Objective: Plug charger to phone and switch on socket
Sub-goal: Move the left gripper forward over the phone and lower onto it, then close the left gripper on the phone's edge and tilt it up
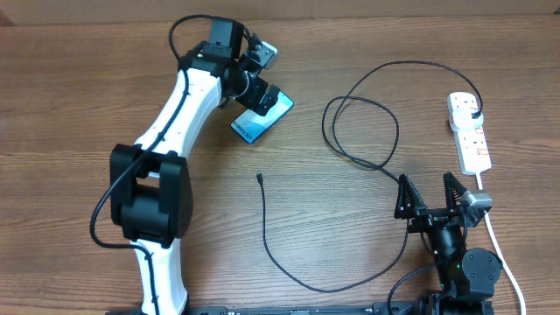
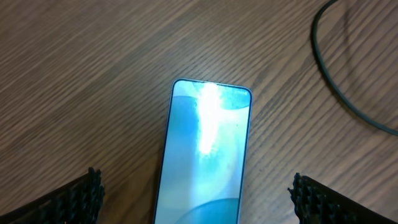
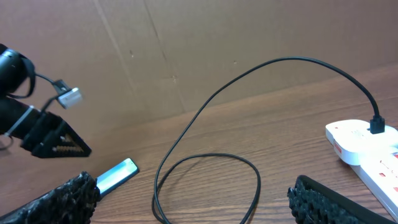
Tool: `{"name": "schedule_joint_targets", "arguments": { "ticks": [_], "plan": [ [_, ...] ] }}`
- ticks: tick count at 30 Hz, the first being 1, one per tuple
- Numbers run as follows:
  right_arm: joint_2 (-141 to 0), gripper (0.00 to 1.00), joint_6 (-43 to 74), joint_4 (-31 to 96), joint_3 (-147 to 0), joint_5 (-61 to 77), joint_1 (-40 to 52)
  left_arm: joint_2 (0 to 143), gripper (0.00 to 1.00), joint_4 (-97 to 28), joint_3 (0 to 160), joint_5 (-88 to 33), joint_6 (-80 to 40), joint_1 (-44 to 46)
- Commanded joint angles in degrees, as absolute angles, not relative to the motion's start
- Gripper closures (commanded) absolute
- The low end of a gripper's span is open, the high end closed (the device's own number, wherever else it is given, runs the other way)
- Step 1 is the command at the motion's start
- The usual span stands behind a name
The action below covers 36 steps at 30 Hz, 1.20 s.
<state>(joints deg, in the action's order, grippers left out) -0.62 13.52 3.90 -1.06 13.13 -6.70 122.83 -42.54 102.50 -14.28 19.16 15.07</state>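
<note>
Hovering the left gripper point(image 2: 198, 200), jaws spread wide, directly above the slim rectangular smartphone with the light blue-teal screen point(image 2: 205, 155), lying flat on the brown wood-grain desk point(image 1: 79, 96) toward its far side and touching neither finger. Holding the right gripper point(image 1: 426, 186) raised near the front right edge, likewise spread and pinching nothing. Trailing the long thin black charger cable point(image 3: 292, 58) in loose loops across the desk, its small connector tip point(image 1: 260, 178) lying bare and well apart from the smartphone, its black plug point(image 1: 472, 112) sitting in the white elongated power strip point(image 1: 472, 144) at the far right.
</note>
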Motion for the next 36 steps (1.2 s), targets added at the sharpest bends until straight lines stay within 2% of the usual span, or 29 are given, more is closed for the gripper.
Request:
{"name": "schedule_joint_targets", "arguments": {
  "ticks": [1,31,36],
  "plan": [
    [-0.23,0.00,13.72,3.53,-0.45,13.15,-6.44,126.52,0.00,-42.61,103.66,-11.05,23.18,17.06],
    [-0.23,0.00,13.72,3.53,-0.45,13.15,-6.44,136.16,0.00,-43.62,103.66,-5.28,22.59,17.91],
    [-0.23,0.00,13.72,3.55,-0.45,13.15,-6.44,138.39,0.10,-45.56,103.66,-3.84,21.65,17.91]
  ]
}}
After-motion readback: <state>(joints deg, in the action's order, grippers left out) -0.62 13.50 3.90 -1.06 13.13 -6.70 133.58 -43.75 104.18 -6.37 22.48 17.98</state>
